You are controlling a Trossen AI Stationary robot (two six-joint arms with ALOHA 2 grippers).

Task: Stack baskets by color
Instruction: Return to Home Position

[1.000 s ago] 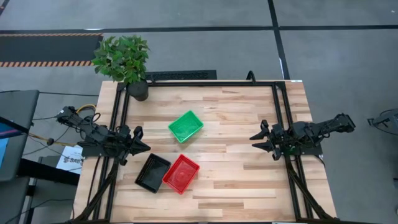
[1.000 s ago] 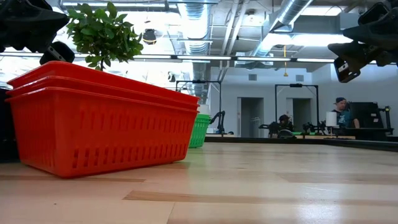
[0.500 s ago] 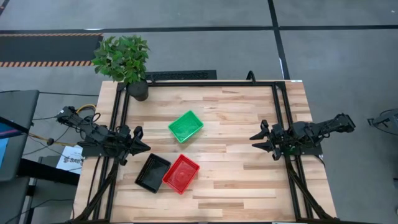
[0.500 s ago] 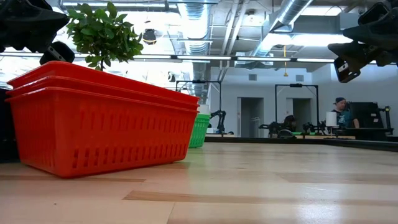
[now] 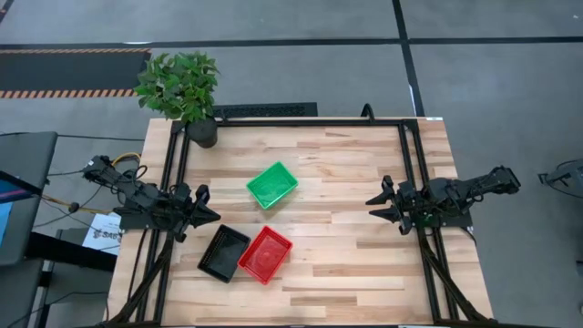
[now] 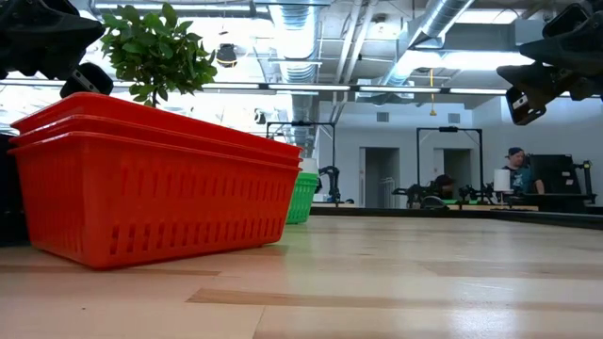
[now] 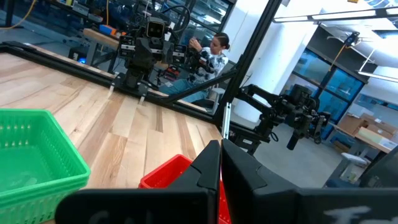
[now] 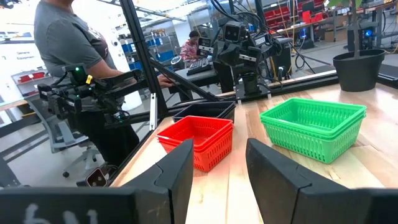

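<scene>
Three stacks of baskets rest by their bottoms on the wooden table. The green stack (image 5: pixel 271 184) (image 8: pixel 314 127) sits near the middle. The black stack (image 5: pixel 224 252) (image 8: pixel 208 111) and the red stack (image 5: pixel 265 254) (image 6: pixel 151 188) stand side by side toward the near edge; whether they touch I cannot tell. My left gripper (image 5: pixel 208 216) (image 7: pixel 221 149) hovers at the table's left edge, shut and holding nothing. My right gripper (image 5: pixel 375 208) (image 8: pixel 221 152) hovers at the right edge, open with nothing between its fingers. Both point level toward the table's middle.
A potted green plant (image 5: pixel 182 87) (image 8: pixel 357 68) stands at the far left corner. A black frame (image 5: pixel 301 121) runs along the table's far, left and right sides. People sit or stand in the room beyond the table (image 8: pixel 68 37). Bare wood lies on the right half (image 5: pixel 355 264).
</scene>
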